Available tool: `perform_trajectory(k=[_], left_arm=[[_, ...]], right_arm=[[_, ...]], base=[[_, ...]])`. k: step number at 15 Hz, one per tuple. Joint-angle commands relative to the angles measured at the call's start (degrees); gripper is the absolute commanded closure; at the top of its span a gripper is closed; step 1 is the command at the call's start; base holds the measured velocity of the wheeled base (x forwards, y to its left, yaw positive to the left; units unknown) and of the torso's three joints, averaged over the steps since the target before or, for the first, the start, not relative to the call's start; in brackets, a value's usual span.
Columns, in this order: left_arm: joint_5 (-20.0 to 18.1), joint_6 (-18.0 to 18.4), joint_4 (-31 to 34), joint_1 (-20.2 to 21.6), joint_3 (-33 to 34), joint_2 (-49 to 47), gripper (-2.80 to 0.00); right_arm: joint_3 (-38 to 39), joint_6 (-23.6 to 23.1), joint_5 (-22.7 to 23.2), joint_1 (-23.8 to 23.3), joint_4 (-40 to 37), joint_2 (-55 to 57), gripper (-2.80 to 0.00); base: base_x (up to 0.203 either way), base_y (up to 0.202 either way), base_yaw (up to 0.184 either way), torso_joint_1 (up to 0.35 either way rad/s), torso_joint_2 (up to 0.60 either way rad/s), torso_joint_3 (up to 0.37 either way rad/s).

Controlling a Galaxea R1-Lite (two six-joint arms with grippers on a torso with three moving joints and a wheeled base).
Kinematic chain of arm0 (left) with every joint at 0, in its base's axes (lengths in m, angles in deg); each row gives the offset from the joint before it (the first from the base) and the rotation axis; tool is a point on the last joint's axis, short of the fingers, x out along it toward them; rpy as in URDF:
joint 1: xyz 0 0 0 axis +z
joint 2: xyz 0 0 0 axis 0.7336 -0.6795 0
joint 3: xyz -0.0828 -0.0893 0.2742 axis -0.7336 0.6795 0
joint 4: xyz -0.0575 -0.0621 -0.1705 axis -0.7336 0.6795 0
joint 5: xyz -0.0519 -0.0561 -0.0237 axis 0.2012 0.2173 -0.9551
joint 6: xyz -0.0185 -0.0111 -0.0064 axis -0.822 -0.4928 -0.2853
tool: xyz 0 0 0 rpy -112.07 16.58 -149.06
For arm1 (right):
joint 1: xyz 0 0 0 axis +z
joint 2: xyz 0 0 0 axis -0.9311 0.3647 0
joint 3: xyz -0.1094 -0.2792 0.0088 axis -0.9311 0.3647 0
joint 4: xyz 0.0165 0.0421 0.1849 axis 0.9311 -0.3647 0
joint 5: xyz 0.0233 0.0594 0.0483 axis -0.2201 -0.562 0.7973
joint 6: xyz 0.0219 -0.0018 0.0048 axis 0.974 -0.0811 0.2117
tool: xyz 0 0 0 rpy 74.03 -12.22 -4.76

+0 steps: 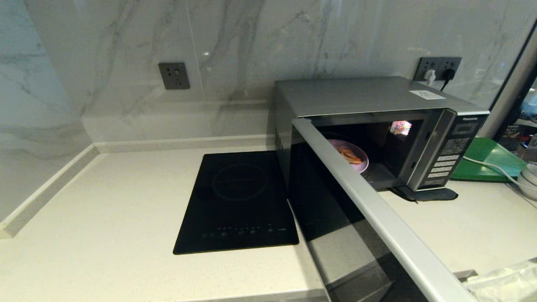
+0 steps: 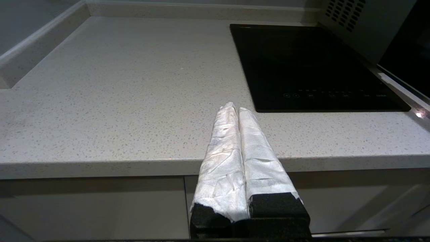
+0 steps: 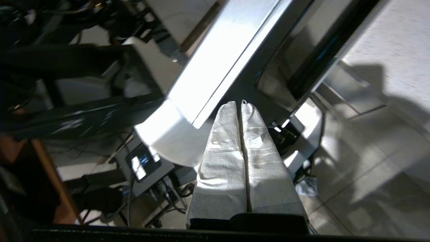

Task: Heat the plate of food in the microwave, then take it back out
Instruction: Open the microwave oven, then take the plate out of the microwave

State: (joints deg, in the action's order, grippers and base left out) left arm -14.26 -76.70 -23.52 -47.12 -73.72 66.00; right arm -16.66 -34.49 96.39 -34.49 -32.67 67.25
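Plate of food sits inside the microwave, door open; heating apparently done. Left gripper and right gripper clenched, empty.

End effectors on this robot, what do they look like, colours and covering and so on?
Both look alike. The left end effector has two long tapering fingers wrapped in crinkled white tape or cloth, rising from a black base block. The right end effector has the same white wrinkled wrapping over a dark base. No cables or printed markings show on either one, and the arms behind them are out of view.
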Motion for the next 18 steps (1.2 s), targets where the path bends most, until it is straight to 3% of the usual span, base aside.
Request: perform_trajectory(k=[1,4,8,11,14,18], left_arm=[[0.0,0.0,0.0,0.0,0.0,0.0,0.0],[0.0,0.0,0.0,0.0,0.0,0.0,0.0],[0.0,0.0,0.0,0.0,0.0,0.0,0.0],[0.0,0.0,0.0,0.0,0.0,0.0,0.0],[0.0,0.0,0.0,0.0,0.0,0.0,0.0],[0.0,0.0,0.0,0.0,0.0,0.0,0.0]], right_arm=[[0.1,0.0,0.8,1.8,-0.3,-0.5,0.0],[1.3,0.1,0.2,1.7,-0.3,-0.1,0.0],[2.2,1.5,-4.1,-0.5,0.5,2.0,0.0],[0.9,13.4,-10.0,-7.8,9.7,5.7,0.0],[-4.5,24.4,-14.2,-12.4,11.1,9.3,0.0],[-5.6,42.6,-18.3,-14.0,14.6,15.5,0.0]], base=[[0.0,0.0,0.0,0.0,0.0,0.0],[0.0,0.0,0.0,0.0,0.0,0.0],[0.0,0.0,0.0,0.0,0.0,0.0],[0.0,0.0,0.0,0.0,0.0,0.0],[0.0,0.0,0.0,0.0,0.0,0.0],[0.0,0.0,0.0,0.0,0.0,0.0]])
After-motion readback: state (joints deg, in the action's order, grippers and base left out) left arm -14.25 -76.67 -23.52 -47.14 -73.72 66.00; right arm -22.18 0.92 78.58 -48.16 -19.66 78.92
